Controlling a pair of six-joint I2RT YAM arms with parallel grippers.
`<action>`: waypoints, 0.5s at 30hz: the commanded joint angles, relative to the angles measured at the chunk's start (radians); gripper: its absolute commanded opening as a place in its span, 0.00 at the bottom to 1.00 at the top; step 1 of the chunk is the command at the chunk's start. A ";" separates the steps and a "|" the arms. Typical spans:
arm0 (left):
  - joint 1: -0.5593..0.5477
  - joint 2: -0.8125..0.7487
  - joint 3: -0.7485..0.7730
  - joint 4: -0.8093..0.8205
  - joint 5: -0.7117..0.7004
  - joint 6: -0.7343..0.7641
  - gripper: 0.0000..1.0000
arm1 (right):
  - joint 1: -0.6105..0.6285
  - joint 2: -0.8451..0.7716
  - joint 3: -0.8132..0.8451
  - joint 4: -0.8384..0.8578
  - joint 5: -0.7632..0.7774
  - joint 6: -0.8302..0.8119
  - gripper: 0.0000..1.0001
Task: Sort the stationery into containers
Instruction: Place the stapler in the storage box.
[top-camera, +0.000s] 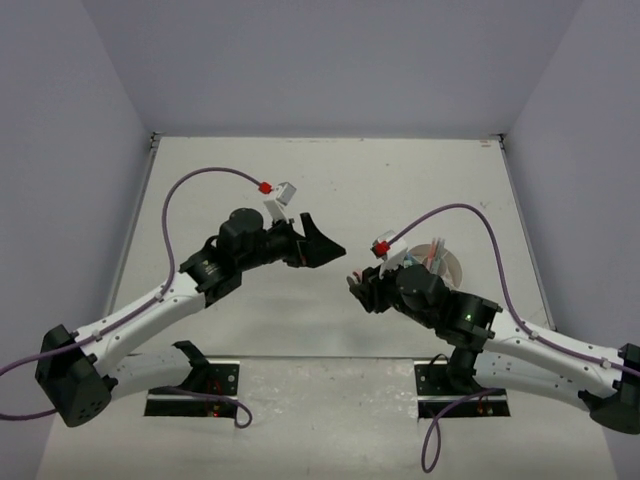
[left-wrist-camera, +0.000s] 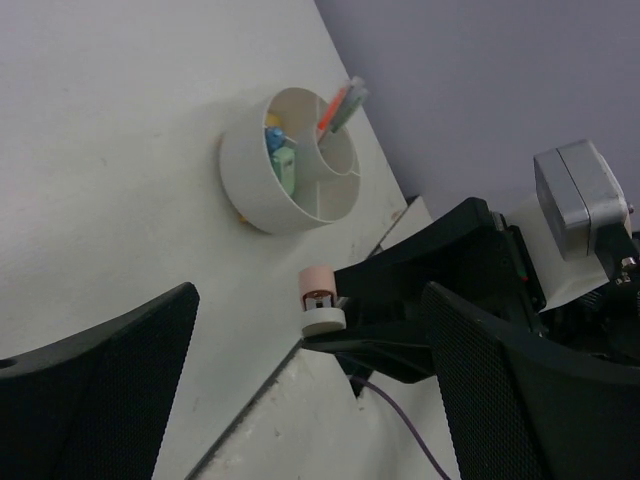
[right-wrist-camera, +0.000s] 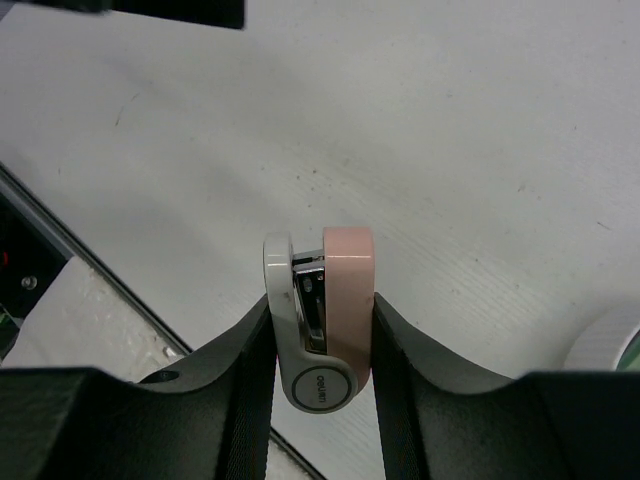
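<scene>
My right gripper (top-camera: 357, 285) is shut on a small pink and white stapler (right-wrist-camera: 322, 320), held sideways between its two fingers above the table; the stapler also shows in the left wrist view (left-wrist-camera: 322, 302). The round white organizer (left-wrist-camera: 262, 180) stands on the table beyond it, with an orange and green pen (left-wrist-camera: 340, 108) in its middle compartment and blue and green pieces (left-wrist-camera: 280, 155) in a side one. In the top view the organizer (top-camera: 447, 265) is half hidden behind the right arm. My left gripper (top-camera: 325, 245) is open and empty, its fingers (left-wrist-camera: 110, 385) wide apart, facing the right gripper.
The organizer's rim (right-wrist-camera: 612, 342) shows at the right edge of the right wrist view. Black base plates (top-camera: 195, 388) sit at the near table edge. Purple cables (top-camera: 200, 180) loop over both arms. Grey walls close in the table on three sides.
</scene>
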 joint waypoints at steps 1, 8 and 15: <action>-0.074 0.102 0.083 0.190 0.108 -0.083 0.92 | 0.038 -0.046 -0.007 0.082 0.093 -0.052 0.00; -0.146 0.188 0.097 0.174 0.061 -0.100 0.70 | 0.050 -0.148 -0.020 0.079 0.152 -0.041 0.00; -0.202 0.245 0.139 0.199 0.074 -0.107 0.66 | 0.050 -0.180 -0.009 0.091 0.102 -0.036 0.00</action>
